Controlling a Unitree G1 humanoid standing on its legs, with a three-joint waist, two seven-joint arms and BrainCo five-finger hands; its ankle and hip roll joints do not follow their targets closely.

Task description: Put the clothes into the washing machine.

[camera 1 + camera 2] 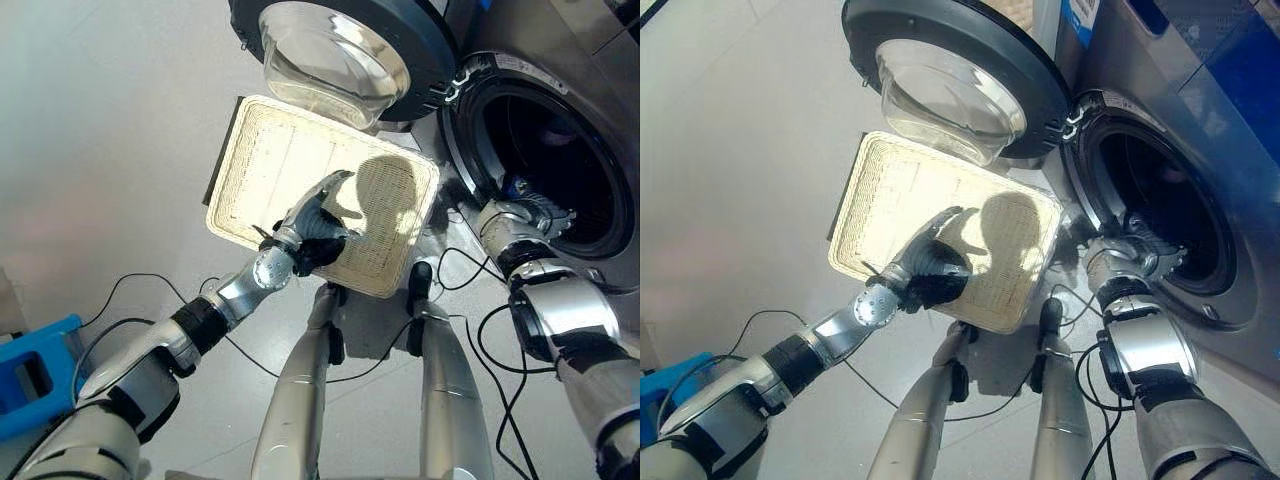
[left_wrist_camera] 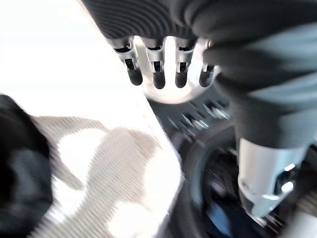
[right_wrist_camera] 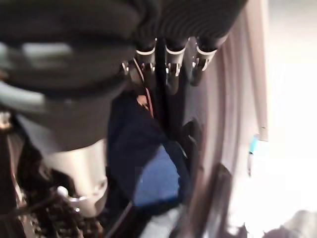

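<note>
At the mouth of the front-loading washing machine [image 1: 560, 150], whose round door [image 1: 960, 75] stands swung wide open, the right hand [image 1: 530, 212] reaches over the rim of the drum opening. Its own wrist view shows the fingers [image 3: 171, 74] hanging fairly straight and relaxed, curled round nothing, with a dark blue garment [image 3: 148, 168] lying just past them inside the drum — released, as far as I can judge, though the cloth's outline is hard to make out there. A bit of the same blue shows by that hand in the left eye view too.

On the floor in front of the machine lies the pale woven basket [image 1: 260, 150], and its bottom looks bare: no clothes left in it. The left hand [image 1: 930, 265] hovers over the basket's near part, fingers extended and loose, holding nothing; its wrist view shows the same straight fingertips [image 2: 158, 79] above the basket's weave.

So the loading looks essentially done — clothing in the drum, the basket emptied. What seems left is drawing the right hand back out of the opening, and perhaps pushing the garment deeper so nothing hangs over the rim
</note>
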